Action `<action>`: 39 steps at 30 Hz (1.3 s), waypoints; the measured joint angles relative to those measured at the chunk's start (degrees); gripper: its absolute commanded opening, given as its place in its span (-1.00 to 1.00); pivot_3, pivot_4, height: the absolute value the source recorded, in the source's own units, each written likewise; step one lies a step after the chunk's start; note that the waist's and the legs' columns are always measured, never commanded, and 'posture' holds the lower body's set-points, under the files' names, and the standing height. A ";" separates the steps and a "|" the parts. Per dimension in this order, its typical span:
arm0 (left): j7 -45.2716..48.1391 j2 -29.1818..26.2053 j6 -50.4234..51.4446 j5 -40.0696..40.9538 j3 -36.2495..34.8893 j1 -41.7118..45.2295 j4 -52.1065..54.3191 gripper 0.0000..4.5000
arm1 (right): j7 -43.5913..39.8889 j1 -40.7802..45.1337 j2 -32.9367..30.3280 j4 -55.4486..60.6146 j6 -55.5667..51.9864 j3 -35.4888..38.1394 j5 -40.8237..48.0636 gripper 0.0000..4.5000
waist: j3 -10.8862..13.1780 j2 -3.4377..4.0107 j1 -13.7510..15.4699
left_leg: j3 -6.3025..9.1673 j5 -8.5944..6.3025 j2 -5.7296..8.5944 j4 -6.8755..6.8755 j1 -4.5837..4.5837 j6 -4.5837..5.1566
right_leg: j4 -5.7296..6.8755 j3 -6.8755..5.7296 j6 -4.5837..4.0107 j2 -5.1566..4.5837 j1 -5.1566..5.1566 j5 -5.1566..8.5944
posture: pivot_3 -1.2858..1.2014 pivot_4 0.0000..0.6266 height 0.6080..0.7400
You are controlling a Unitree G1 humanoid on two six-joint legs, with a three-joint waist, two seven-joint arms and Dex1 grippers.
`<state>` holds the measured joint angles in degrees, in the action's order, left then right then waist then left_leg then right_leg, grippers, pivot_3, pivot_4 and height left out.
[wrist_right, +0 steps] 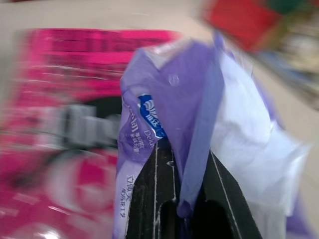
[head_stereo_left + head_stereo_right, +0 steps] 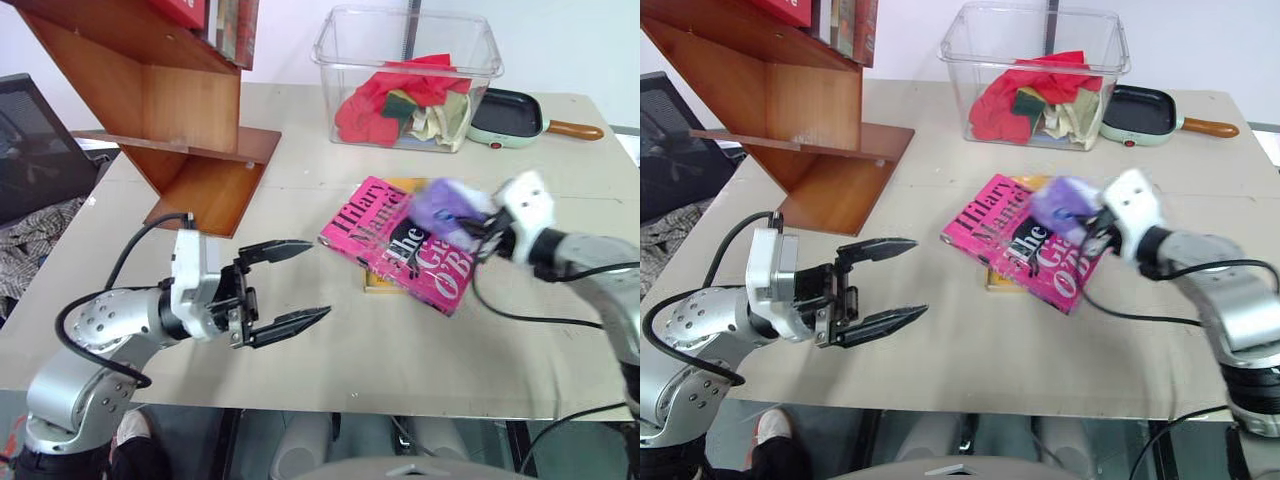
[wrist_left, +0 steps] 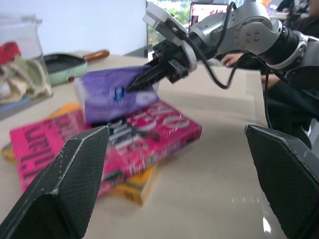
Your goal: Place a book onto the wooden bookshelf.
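Pink book point(image 2: 400, 243) reads "Hilary Mantel"; right gripper point(image 3: 144, 79) above it, clamped on purple tissue pack point(image 3: 117, 93); left gripper point(image 2: 290, 283) spread, beside book.

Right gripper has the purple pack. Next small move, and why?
Probably move the purple tissue pack away from the pink book and set it aside on the table. The right gripper is shut on the pack's edge, and the pack hangs over the book's cover, blocking the open left gripper from picking it.

book point(image 2: 400, 243) on table point(image 2: 330, 350), bookshelf point(image 2: 170, 110) left
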<state>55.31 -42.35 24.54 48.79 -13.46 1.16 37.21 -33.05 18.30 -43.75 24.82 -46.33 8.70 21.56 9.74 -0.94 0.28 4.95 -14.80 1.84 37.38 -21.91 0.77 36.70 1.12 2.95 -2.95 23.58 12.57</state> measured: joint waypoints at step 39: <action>-64.48 15.83 20.13 58.30 6.86 3.74 -14.99 1.00 | -28.91 -42.06 0.59 17.30 24.16 23.68 24.03 0.96 | -0.07 -0.05 0.58 | -0.02 -0.01 -0.09 0.10 0.18 0.01 | 0.07 0.17 0.02 -0.19 -0.18 0.00 | 0.03 -0.52 1.00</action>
<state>-9.17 -26.51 44.67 107.09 -6.60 4.90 22.22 -61.96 -23.76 -43.16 42.12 -22.17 32.38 45.59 9.67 -0.99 0.87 4.93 -14.80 1.75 37.48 -21.73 0.78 36.77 1.29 2.97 -3.14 23.41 12.58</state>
